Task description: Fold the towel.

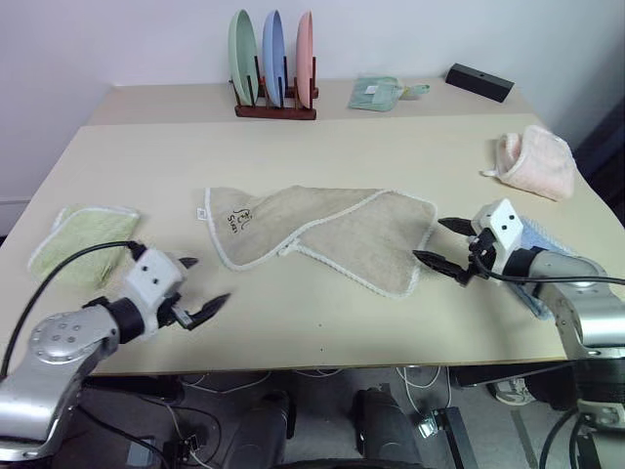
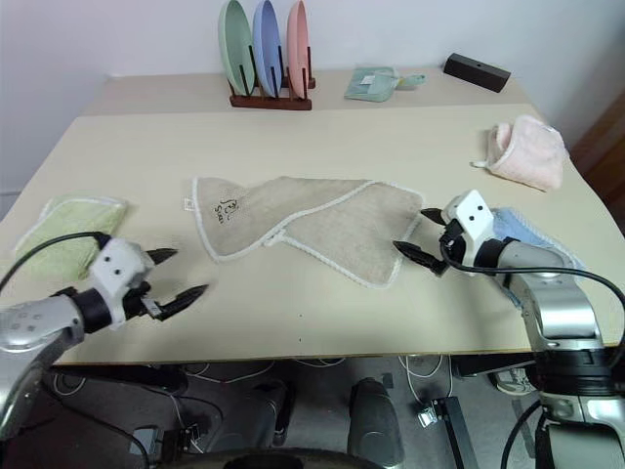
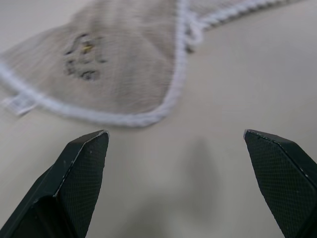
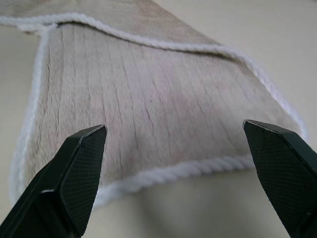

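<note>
Plate rack (image 1: pixel 274 102) at top centre, black box (image 1: pixel 479 81) upper right, pink cloth (image 1: pixel 536 162) right edge, green towel (image 1: pixel 81 238) far left, blue towel (image 1: pixel 536 256) under right arm. Towel (image 1: pixel 322 234) mid-table: beige, white edging, half-folded, askew. Left gripper (image 1: pixel 205 289) and right gripper (image 1: pixel 437 241) both spread wide, empty, flanking it.

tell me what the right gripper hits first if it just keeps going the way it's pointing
Most likely the towel. The right gripper is open and aimed at the towel's near edge, with a thin strip of bare table between. Depth is hard to judge, so it may brush the table first.
</note>
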`<state>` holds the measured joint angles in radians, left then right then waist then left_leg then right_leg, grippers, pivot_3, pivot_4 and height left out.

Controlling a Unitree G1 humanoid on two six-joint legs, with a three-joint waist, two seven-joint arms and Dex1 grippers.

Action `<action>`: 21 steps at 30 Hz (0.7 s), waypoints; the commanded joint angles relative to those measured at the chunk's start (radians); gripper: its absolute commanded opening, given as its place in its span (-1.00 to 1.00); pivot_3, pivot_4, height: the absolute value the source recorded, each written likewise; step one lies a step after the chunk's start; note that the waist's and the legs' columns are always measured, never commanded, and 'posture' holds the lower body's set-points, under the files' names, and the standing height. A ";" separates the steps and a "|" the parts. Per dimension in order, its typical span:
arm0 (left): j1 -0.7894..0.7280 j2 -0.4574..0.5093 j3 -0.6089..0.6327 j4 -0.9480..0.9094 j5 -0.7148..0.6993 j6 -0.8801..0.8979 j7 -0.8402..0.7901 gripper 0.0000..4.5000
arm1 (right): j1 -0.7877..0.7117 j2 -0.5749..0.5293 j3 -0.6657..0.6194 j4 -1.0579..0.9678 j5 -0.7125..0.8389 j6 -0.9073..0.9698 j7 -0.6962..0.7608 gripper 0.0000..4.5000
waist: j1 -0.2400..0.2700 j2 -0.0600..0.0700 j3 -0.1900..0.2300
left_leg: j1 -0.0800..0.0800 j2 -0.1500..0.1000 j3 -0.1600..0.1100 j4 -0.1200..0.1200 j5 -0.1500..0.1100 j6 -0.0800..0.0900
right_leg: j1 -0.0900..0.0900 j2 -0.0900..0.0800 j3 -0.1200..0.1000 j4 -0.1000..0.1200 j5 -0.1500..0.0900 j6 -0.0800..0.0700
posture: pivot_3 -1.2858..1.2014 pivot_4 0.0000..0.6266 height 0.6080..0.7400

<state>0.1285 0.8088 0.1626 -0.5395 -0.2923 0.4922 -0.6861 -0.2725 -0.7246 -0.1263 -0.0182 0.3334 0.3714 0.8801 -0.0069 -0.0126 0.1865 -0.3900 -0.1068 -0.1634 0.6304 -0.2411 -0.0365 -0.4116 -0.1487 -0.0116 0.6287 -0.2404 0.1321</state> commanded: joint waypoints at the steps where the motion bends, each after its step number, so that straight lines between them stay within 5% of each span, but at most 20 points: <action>1: -0.063 0.014 -0.076 0.017 0.105 -0.049 0.027 0.98 | -0.017 0.006 -0.005 -0.056 0.005 0.004 -0.021 1.00 | 0.001 0.000 0.000 | 0.000 0.000 0.000 0.000 0.000 0.000 | 0.000 0.000 0.000 0.000 0.000 0.000 | 0.03 -0.52 1.00; 19: -0.429 -0.105 -0.299 0.541 0.317 -0.263 0.031 0.98 | -0.002 0.069 0.021 -0.109 0.000 0.011 -0.096 1.00 | 0.014 0.001 0.000 | 0.001 0.000 0.000 0.000 0.000 0.000 | 0.000 0.000 0.000 0.001 0.003 0.005 | 0.03 -0.52 1.00; 21: -0.444 -0.109 -0.307 0.570 0.324 -0.297 0.025 0.75 | 0.001 0.074 0.017 -0.111 -0.002 0.009 -0.101 1.00 | 0.017 0.001 0.000 | 0.001 -0.001 -0.001 0.000 0.000 0.000 | -0.001 0.000 0.001 0.001 0.003 0.005 | 0.03 -0.52 1.00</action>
<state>-0.3109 0.6993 -0.1378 -0.0041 -0.0011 0.2197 -0.6561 -0.2627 -0.6520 -0.0991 -0.0856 0.3279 0.3994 0.7855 0.0100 -0.0114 0.1863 -0.3894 -0.1073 -0.1640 0.6306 -0.2411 -0.0363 -0.4122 -0.1483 -0.0106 0.6293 -0.2374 0.1376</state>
